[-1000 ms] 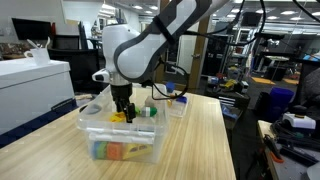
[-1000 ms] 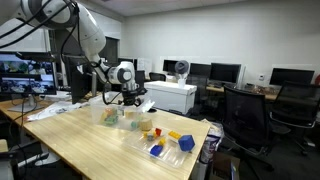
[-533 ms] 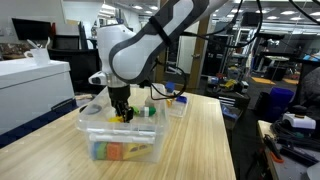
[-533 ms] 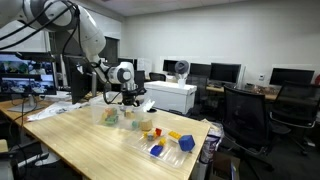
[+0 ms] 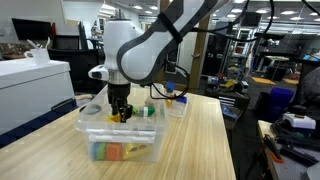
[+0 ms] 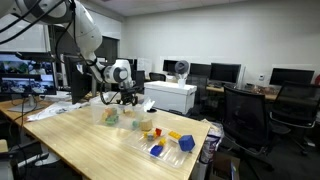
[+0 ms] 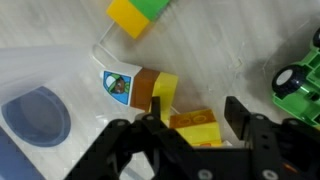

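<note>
Gripping not yet confirmed in the wrist view: my gripper (image 7: 194,112) had its jaws part open around one yellow block (image 7: 197,128), a finger on each side. The block was inside a clear plastic bin, the pale wooden table (image 7: 235,40) showing through its floor.

Look of the block: plain yellow toy brick, with a darker orange strip along the edge farthest from my palm.

Count, wrist view:
- yellow block between my jaws: one
- brown-and-yellow block with a picture label (image 7: 125,88), just beside that one: one
- yellow-and-green block (image 7: 140,15), lying apart on the bin floor: one
- green toy vehicle (image 7: 298,80), cut off by the frame edge: one
- blue round lid (image 7: 38,115), seen through the clear plastic: one

Views compared: only the wrist view showed the label and the block between my fingers. In an exterior view the block was a mere yellow speck under my fingertips (image 5: 122,117). An exterior view also showed loose blue and yellow blocks (image 6: 186,143) near the table's end, which the wrist view missed.
</note>
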{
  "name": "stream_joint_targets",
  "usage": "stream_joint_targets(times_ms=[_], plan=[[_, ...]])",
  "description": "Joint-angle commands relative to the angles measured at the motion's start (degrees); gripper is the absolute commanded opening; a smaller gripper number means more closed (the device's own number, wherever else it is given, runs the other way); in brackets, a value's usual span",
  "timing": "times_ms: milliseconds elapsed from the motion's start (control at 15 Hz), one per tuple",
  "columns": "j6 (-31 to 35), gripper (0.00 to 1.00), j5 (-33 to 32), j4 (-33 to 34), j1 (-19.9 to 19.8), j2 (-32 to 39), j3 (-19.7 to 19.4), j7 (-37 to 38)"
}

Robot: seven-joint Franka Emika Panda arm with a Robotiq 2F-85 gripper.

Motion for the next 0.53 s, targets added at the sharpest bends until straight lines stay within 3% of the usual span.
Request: stream_joint_targets(times_ms=[0, 267, 467], plan=[[8.32, 0.98, -0.33, -9.03, -0.44, -7.07, -0.05, 1.65], [13.44, 1.0, -0.62, -12.22, -0.58, -9.96, -1.07, 2.92], [12.14, 1.0, -0.87, -9.77, -0.86, -8.87, -3.89, 4.97]])
